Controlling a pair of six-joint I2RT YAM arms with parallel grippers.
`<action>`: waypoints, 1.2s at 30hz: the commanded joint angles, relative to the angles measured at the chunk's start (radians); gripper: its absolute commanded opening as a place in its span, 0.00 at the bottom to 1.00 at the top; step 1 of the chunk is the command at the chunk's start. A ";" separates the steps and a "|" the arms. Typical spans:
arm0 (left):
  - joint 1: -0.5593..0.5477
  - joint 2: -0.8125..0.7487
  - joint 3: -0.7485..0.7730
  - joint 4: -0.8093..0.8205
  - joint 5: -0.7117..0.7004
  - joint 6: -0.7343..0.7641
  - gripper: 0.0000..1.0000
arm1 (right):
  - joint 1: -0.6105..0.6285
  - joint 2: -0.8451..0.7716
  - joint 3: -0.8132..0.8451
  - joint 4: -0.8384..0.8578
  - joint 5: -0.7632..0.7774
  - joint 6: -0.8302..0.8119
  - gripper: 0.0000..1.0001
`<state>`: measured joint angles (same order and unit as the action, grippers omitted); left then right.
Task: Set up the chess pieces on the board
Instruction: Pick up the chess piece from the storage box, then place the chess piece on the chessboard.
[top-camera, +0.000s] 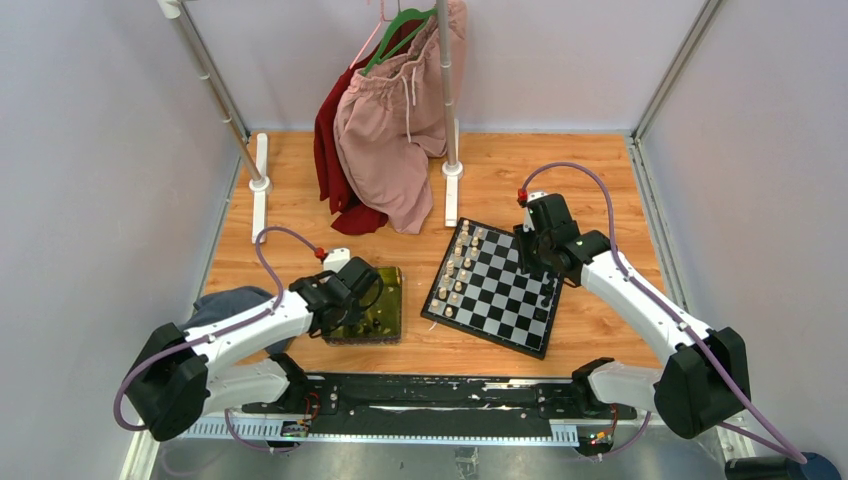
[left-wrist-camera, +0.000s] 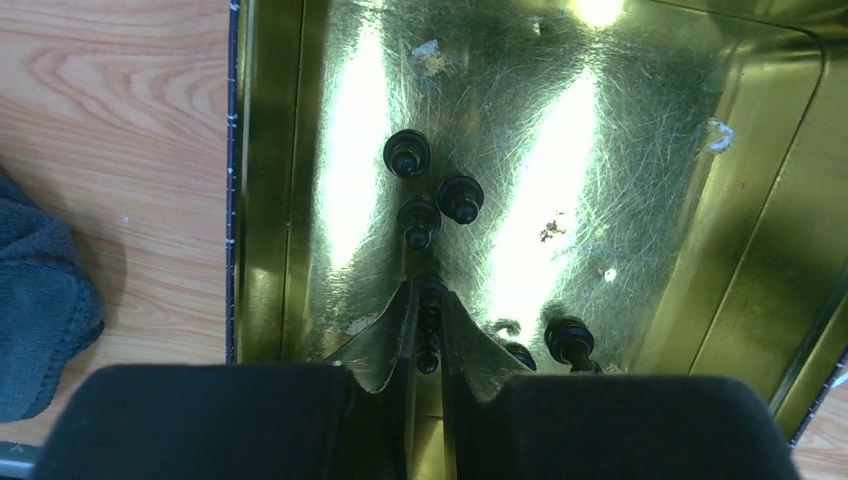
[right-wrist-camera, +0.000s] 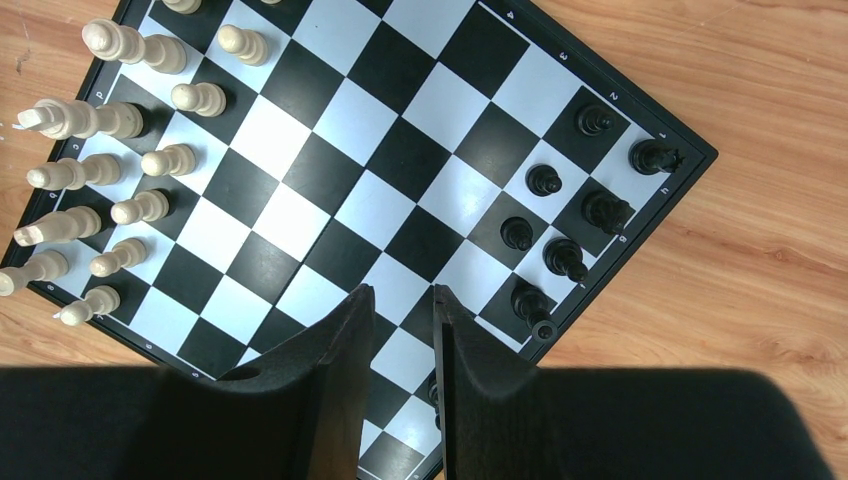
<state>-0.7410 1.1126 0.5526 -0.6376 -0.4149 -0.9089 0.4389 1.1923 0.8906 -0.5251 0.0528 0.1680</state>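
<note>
Left wrist: left fingers pinch a black piece in tray. Right fingers slightly apart over board; wooden table.

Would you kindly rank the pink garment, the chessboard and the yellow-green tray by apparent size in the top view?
1. pink garment, though it hangs nearer the camera, which may flatter it.
2. chessboard.
3. yellow-green tray, partly covered, clearly smaller than the chessboard.
</note>
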 joint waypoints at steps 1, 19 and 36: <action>0.009 -0.040 0.058 -0.043 -0.039 0.019 0.00 | 0.017 -0.009 -0.009 -0.017 0.016 -0.004 0.33; -0.206 0.054 0.437 -0.183 -0.028 0.371 0.00 | 0.006 -0.058 0.014 -0.039 0.128 0.061 0.31; -0.478 0.680 0.963 -0.037 0.060 0.649 0.00 | -0.382 -0.345 -0.121 0.027 0.157 0.213 0.29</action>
<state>-1.2171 1.7374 1.4620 -0.7605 -0.4129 -0.3370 0.1349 0.8909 0.8066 -0.5156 0.2005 0.3286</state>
